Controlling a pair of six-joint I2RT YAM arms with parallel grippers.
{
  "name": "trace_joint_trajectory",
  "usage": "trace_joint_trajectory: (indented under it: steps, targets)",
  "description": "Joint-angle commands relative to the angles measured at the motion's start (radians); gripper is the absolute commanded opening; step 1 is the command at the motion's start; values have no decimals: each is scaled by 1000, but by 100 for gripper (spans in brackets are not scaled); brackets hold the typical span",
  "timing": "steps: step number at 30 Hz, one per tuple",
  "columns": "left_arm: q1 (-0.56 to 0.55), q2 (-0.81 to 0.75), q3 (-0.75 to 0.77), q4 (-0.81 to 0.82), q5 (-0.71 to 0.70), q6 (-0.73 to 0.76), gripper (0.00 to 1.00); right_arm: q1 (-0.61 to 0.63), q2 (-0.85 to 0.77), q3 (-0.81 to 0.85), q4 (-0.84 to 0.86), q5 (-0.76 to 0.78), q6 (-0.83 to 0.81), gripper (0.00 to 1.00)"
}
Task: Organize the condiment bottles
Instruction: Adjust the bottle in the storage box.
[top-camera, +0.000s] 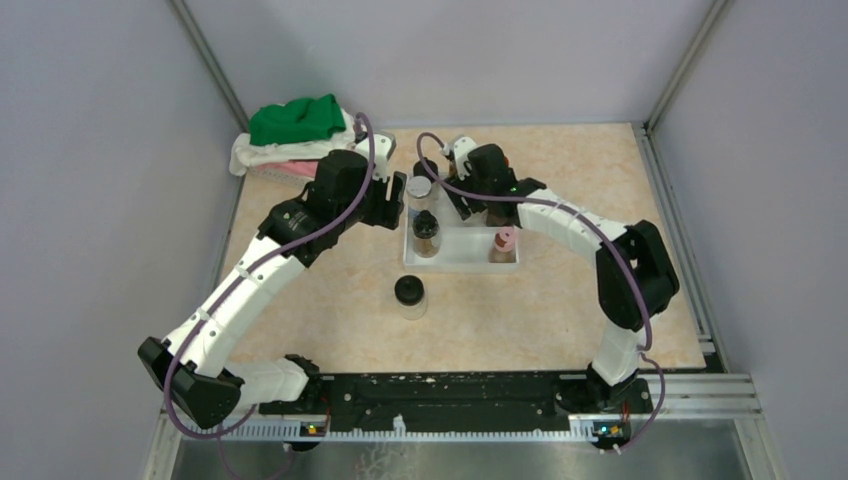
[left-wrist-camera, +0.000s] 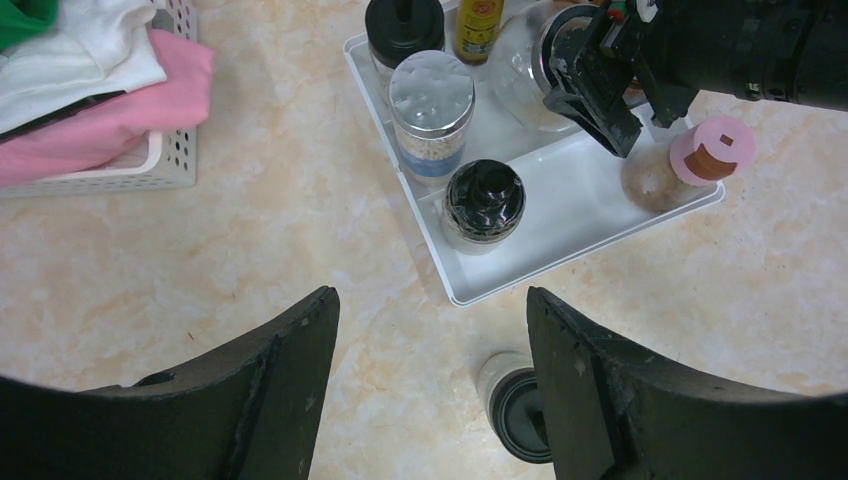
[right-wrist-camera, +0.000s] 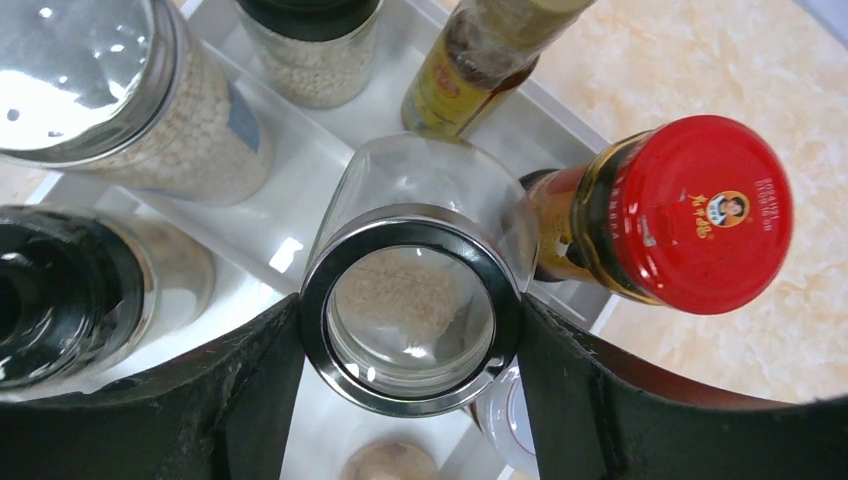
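A white stepped tray (top-camera: 460, 262) at mid-table holds several condiment bottles. My right gripper (right-wrist-camera: 410, 310) is shut on a clear jar with a silver ring lid (right-wrist-camera: 420, 180); both fingers press against the ring. Beside it stand a red-capped bottle (right-wrist-camera: 690, 215), a slim amber bottle (right-wrist-camera: 470, 70), a silver-capped jar (right-wrist-camera: 90, 70) and a black-capped grinder (right-wrist-camera: 60, 295). A pink-capped jar (top-camera: 504, 240) stands at the tray's front right. My left gripper (left-wrist-camera: 430, 300) hangs open over bare table beside the tray (left-wrist-camera: 560, 230). A black-capped jar (left-wrist-camera: 515, 400) stands alone on the table, partly hidden behind one finger.
A white basket (top-camera: 290, 140) with green, white and pink cloths sits at the back left corner. Grey walls close in the table on three sides. The lone black-capped jar (top-camera: 409, 292) stands in front of the tray.
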Motion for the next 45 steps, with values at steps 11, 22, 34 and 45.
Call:
trace_joint_trajectory:
  steps: [11, 22, 34, 45]
  targets:
    - [9, -2, 47, -8, 15, 41, 75, -169, -23, 342, -318, -429, -129, 65]
    - [29, 11, 60, -28, 22, 66, 75, -223, 161, 592, -639, -709, -372, 65]
    - [33, 44, 56, -25, 43, 66, 75, -222, 153, 477, -697, -843, -497, 68]
    - [34, 82, 71, -43, 17, 57, 75, -221, 168, 347, -517, -840, -533, 67]
